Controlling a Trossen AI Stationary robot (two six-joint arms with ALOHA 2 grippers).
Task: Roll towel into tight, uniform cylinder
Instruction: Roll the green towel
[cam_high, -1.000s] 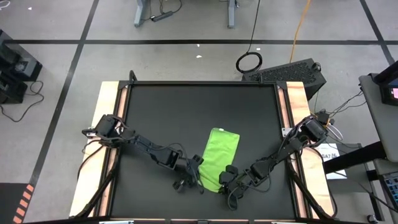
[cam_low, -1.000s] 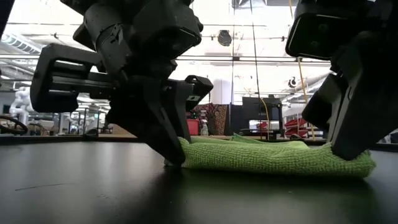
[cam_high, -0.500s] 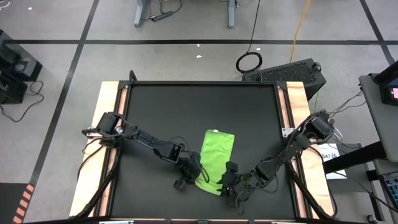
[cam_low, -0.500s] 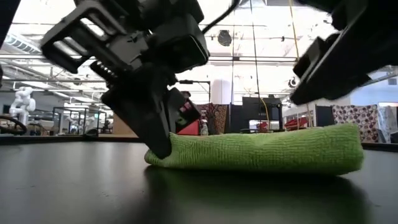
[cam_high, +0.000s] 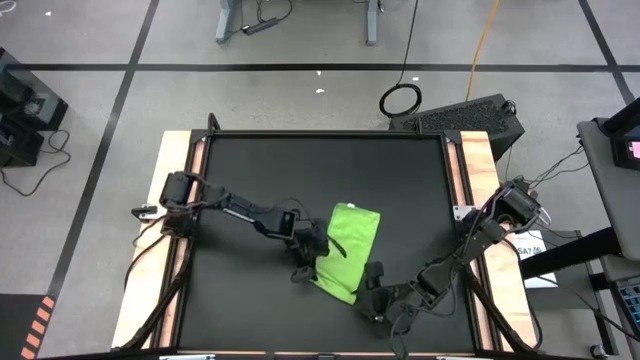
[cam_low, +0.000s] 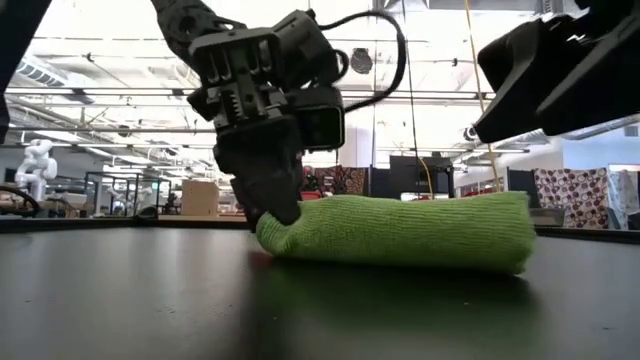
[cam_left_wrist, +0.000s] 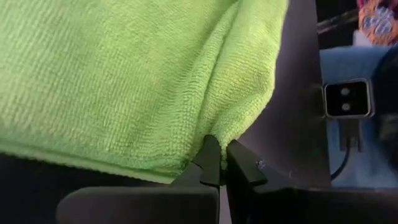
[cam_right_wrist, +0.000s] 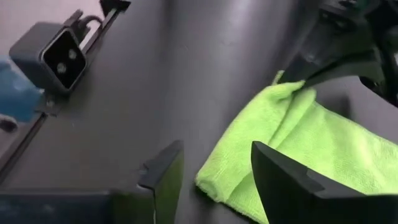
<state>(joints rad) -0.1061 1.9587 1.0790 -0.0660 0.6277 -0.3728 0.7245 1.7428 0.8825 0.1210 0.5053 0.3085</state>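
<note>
Towel (cam_high: 346, 250), one, folded, lies on the black mat (cam_high: 260, 180) of the table near its front middle. Left claw (cam_high: 312, 262) is clamped on its left edge. Right claw (cam_high: 372, 292), fingers apart, hovers just beside its near corner, holding nothing.

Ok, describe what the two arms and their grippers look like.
Both arms are dark, slim and jointed, with thin black cables trailing near their bases. The left gripper ends in two black tapered fingers; the right gripper has the same black tapered fingers. No markings are readable.
</note>
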